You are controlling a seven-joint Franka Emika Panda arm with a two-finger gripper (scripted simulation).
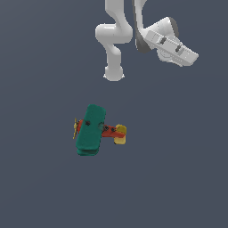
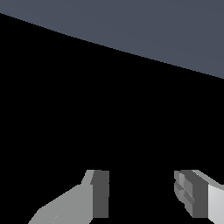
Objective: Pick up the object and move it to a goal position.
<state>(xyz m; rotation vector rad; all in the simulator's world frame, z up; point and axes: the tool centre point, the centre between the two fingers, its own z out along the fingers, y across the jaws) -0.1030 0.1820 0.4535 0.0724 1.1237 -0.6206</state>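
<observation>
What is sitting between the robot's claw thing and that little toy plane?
Nothing visible. In the exterior view only bare grey floor separates the end effector from the toy biplane. The end effector is open and empty, well apart from it.

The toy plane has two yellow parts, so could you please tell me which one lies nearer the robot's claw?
The tail, at the exterior view's right; the propeller is farther.

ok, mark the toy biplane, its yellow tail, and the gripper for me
toy biplane (image 1: 90, 129), exterior view, on the middle of the teal upper wing.
yellow tail (image 1: 120, 132), exterior view, on the tail block at the end of the red body.
gripper (image 2: 141, 194), wrist view, midway between the two fingertips, jaws apart, nothing between them.
</observation>
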